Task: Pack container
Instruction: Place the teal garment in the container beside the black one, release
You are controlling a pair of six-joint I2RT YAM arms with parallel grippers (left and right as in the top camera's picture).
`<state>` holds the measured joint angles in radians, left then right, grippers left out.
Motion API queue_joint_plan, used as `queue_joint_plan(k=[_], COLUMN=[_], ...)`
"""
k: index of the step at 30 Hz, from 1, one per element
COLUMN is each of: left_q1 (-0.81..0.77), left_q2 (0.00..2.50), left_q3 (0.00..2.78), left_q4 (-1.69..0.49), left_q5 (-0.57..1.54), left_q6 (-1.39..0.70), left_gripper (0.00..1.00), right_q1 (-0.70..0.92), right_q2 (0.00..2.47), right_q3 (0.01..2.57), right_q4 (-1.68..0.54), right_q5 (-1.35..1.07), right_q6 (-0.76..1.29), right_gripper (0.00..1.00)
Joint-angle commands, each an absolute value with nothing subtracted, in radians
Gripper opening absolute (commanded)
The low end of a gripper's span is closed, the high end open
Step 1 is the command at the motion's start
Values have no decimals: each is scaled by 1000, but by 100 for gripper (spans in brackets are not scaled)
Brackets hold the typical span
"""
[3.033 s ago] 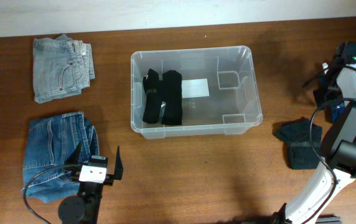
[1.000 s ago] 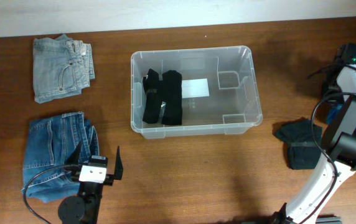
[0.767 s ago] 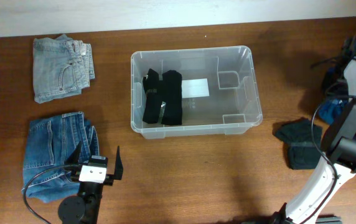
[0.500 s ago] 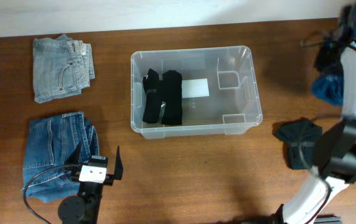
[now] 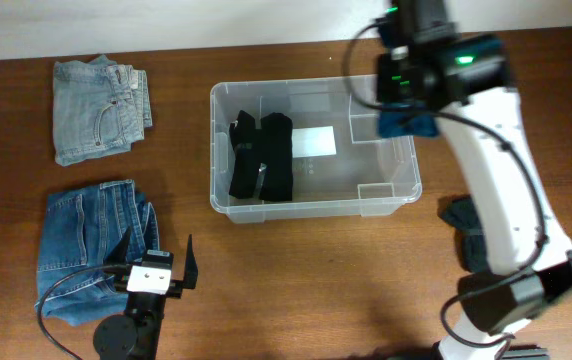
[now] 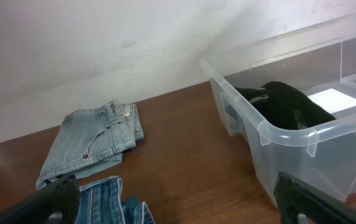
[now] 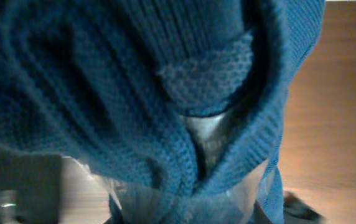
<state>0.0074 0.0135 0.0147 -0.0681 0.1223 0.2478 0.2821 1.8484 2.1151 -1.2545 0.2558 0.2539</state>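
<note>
Shows the right hand [image 5: 406, 103] gripping a blue knit cloth [image 5: 407, 122] above the right end of the clear container [image 5: 311, 208] on a wooden counter [image 5: 296, 280].

Places the container in the middle of the counter, long side running left to right, with folded black clothes [image 5: 263, 157] lying in its left half and a white label [image 5: 314, 141] on its base just beside them. Fills the right wrist view with the blue knit, hiding the fingers there. Shows the left hand [image 5: 156, 258] near the front edge of the counter, fingers spread wide and holding nothing, just beside folded dark blue jeans [image 5: 91, 245]. Shows folded light blue jeans [image 5: 98, 108] at the far left, well apart from the container, and a dark cloth [image 5: 458, 213] on the counter to the right, partly hidden behind the right arm [image 5: 506, 190].
</note>
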Motion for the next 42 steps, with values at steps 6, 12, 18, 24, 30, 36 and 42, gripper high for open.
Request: queue_joint_plan(k=[6,12,18,24,30,36,42], left_q1=[11,11,11,11,11,11,11], left_q2=[6,6,6,6,6,6,6], left_q3=[9,9,9,9,9,9,9], left_q4=[-69,-69,-69,-69,-69,-69,-69], left_q5=[115,115,115,115,115,115,115], left_q6=[263,263,263,263,263,263,263], left_gripper=[99,99,100,99,99,99,100], right_q1=[425,426,437,464,479,480,486], right_q2=[2047,2163,2240,2277,2281,2281,2281], right_q3=[2131,2130,2130,2130,2130,2130,2130], right_q4=[-1193,-1193,-1188,-1184,-1212,-1285,-1294], right_q5=[265,210,204,186,186,187,183], right_q6=[408,438,455,454,454,454,454], right_gripper=[21,21,21,22,23,23,23])
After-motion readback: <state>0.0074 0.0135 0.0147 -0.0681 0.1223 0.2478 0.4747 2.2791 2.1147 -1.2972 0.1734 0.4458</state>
